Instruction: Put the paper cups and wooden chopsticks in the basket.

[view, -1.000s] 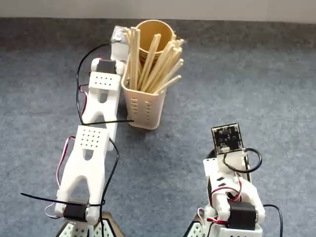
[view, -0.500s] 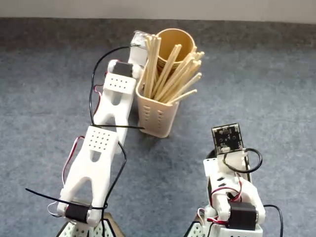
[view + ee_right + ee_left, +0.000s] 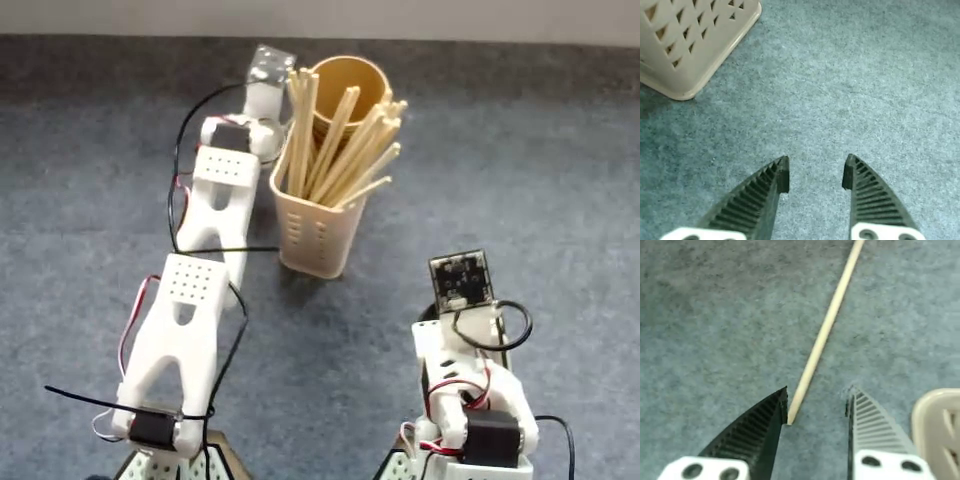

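Observation:
The beige perforated basket (image 3: 318, 232) stands in the middle of the grey carpet and holds several wooden chopsticks (image 3: 340, 150) and a tan paper cup (image 3: 350, 82) at its far side. My left arm (image 3: 215, 190) stretches along the basket's left side to its far corner. There, my left gripper (image 3: 817, 402) hangs open over the carpet. One loose chopstick (image 3: 826, 329) lies on the carpet, its near end touching the black fingertip (image 3: 782, 402). The basket's rim (image 3: 940, 430) is close beside the white finger. My right gripper (image 3: 816, 172) is open over bare carpet, with the basket (image 3: 695, 45) a short way off.
The right arm (image 3: 465, 400) is folded back at the near right of the table, with carpet free around it and to the basket's right. A pale wall edge runs along the far side of the carpet.
The left arm swung right along the basket and the basket shifted right with it. The arm's wrist then drew slightly back left. The right arm stayed still.

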Available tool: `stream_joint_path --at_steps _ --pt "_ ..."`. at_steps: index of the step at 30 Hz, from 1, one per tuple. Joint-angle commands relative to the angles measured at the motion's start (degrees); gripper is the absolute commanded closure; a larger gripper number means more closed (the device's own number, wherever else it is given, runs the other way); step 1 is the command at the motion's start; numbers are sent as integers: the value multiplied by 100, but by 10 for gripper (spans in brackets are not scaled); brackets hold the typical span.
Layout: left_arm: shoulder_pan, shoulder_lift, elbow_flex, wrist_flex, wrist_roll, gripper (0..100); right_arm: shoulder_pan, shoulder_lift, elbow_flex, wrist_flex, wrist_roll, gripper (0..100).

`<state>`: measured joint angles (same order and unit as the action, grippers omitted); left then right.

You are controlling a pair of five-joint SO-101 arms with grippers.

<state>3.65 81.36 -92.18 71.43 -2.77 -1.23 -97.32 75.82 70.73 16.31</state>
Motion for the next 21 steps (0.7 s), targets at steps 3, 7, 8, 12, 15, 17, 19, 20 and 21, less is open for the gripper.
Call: stream_joint_path --at_steps 3,7,8,12,15,17,19,20,21 --pt "-154 4 127 -281 -44 787 -40 -4 -22 -31 70 811" --pt "-207 189 567 -765 -26 787 -40 -4 -22 -22 70 811" --pt "-207 207 611 -791 -26 792 -40 -4 -22 -22 70 811" --pt "-189 224 646 -774 -26 914 -40 -4 -22 -22 70 811" --pt "-180 224 646 -765 -26 989 -40 -4 -22 -22 70 811" --pt "-180 215 629 -765 -26 993 -40 -4 -22 -22 70 811" --pt "-189 207 629 -695 -26 993 -40 -4 -22 -22 70 811" --pt "-207 207 620 -580 -9 993 -40 -4 -22 -22 70 811" --pt "-215 198 620 -431 -9 993 -40 -4 -22 -22 70 811"
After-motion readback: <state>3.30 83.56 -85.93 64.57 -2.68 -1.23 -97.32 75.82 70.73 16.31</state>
